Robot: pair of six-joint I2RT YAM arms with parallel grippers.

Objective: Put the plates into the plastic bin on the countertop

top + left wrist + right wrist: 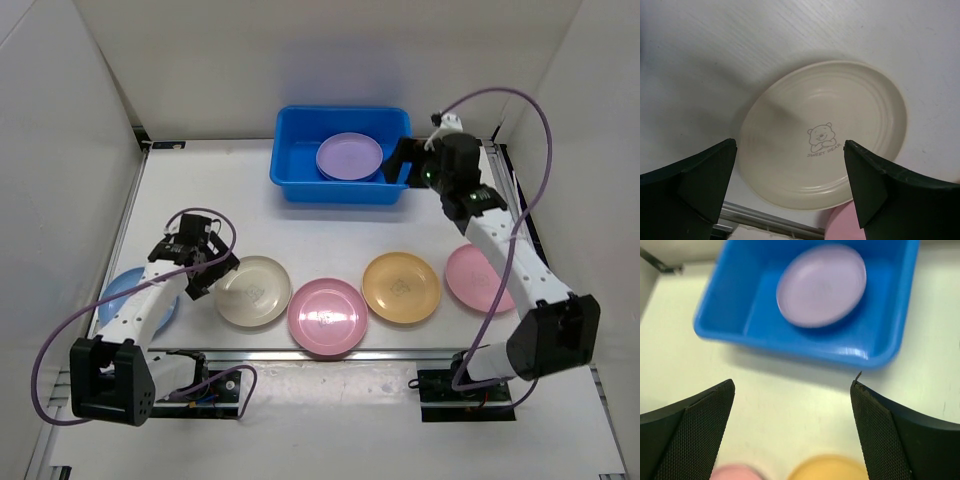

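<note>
Beige plate point(822, 135) lies flat by the bench's point(200, 190) near edge, left of middle: light, stiff, slick plastic by the look, so pinch its raised rim. Left pincer point(790, 146) hangs over it, jaws wide, empty. Pink plate point(327, 316) crowds in just beside it. Right pincer point(792, 385), wide and empty too, hovers beside the plastic bin point(300, 185) at the far edge, purple plate point(349, 157) inside.

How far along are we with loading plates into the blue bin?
Done: a purple round plastic plate lies in the bright blue plastic bin. In hand: nothing; both jaws are open, the left jaws above the beige round plate. Remaining on the white countertop: that plate, a light blue plate, a central pink plate, an orange-yellow plate and a far-right pink plate.
</note>
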